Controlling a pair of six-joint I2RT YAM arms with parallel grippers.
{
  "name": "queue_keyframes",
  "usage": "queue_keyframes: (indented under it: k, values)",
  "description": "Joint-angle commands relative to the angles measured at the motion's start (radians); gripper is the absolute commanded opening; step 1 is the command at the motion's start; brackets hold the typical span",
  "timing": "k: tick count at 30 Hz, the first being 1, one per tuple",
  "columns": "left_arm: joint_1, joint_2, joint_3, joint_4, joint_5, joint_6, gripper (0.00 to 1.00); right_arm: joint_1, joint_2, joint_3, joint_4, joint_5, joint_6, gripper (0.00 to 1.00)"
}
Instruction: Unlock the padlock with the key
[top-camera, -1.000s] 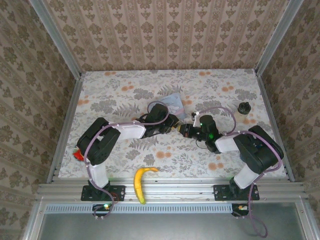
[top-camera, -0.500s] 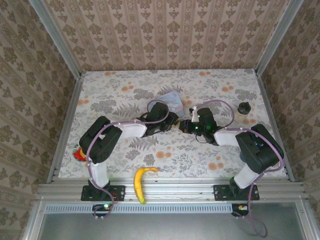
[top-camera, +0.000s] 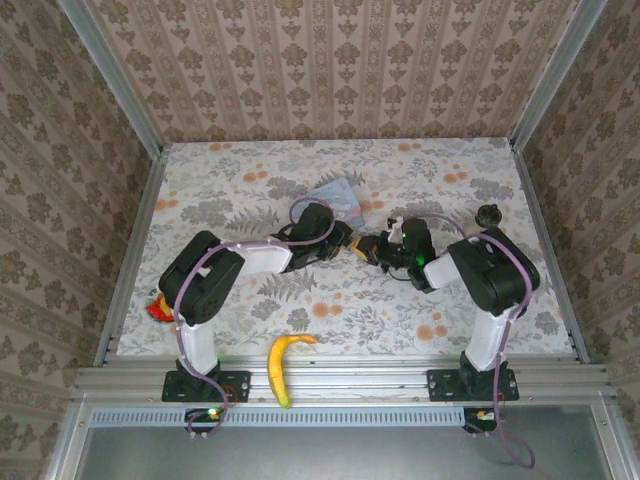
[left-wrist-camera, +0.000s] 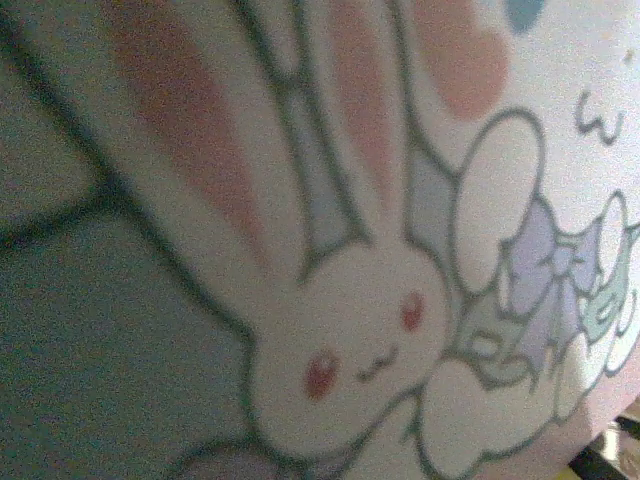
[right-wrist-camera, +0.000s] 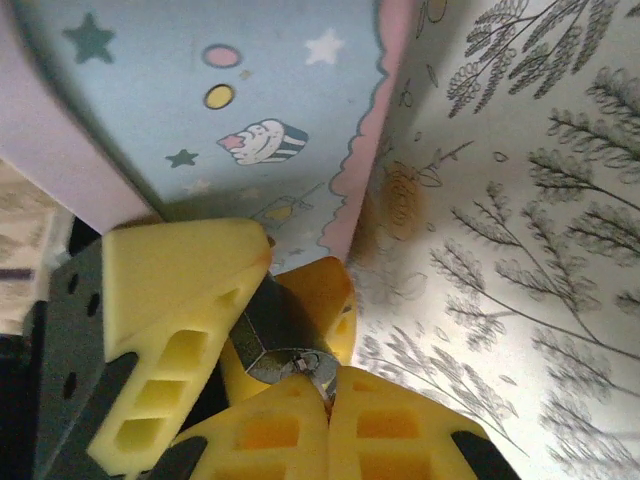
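- Right hand (right-wrist-camera: 330, 392): pads drawn narrow, almost closed, pinching a bright sliver of metal at the tips. I take it for the key (right-wrist-camera: 312, 368).
- Touching those tips, straight ahead: the padlock (right-wrist-camera: 272, 338), a dark blocky body clamped between the yellow pads (right-wrist-camera: 170, 310) of the left hand (top-camera: 347, 246).
- The relation that matters: in the right wrist view the lock lies just up and left of my right fingertips, and the key's long axis seems to run along that line into it. Foam hides the joint, so I cannot tell whether the blade is seated.
- From above, both hands meet nose to nose at mid-surface, equally near the lock. My guess at the next move is a right-wrist twist while the left holds firm.
- Just beyond the hands: pale blue cartoon tin (top-camera: 338, 193). The left wrist camera sees its bunny print from very close.
- Surface (top-camera: 230, 205): floral cloth. Banana (top-camera: 282, 366) at the near edge, dark knobbed jar (top-camera: 488, 215) well to the right.
- Room: patterned wallpaper (top-camera: 330, 70) on three sides.
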Motion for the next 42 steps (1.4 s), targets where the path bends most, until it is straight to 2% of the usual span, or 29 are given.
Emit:
queue_keyframes:
  k: [1, 14, 31, 33, 37, 42]
  values:
    - [-0.102, 0.038, -0.023, -0.093, 0.359, -0.082, 0.00, 0.014, 0.043, 0.063, 0.256, 0.089, 0.207, 0.00]
    - [-0.100, 0.060, -0.007, -0.067, 0.373, -0.090, 0.00, 0.032, 0.122, 0.128, 0.265, 0.124, 0.489, 0.00]
    - [-0.101, 0.044, -0.010, -0.072, 0.366, -0.095, 0.00, 0.024, 0.172, 0.173, 0.260, 0.120, 0.476, 0.00]
    - [-0.099, 0.044, -0.013, -0.069, 0.364, -0.097, 0.04, 0.020, 0.169, 0.162, 0.258, 0.123, 0.459, 0.00]
    - [-0.096, 0.042, -0.025, -0.052, 0.359, -0.103, 0.27, 0.015, 0.176, 0.135, 0.258, 0.126, 0.430, 0.00]
    - [-0.093, 0.028, -0.034, -0.049, 0.350, -0.094, 0.39, 0.000, 0.192, 0.119, 0.255, 0.139, 0.392, 0.00]
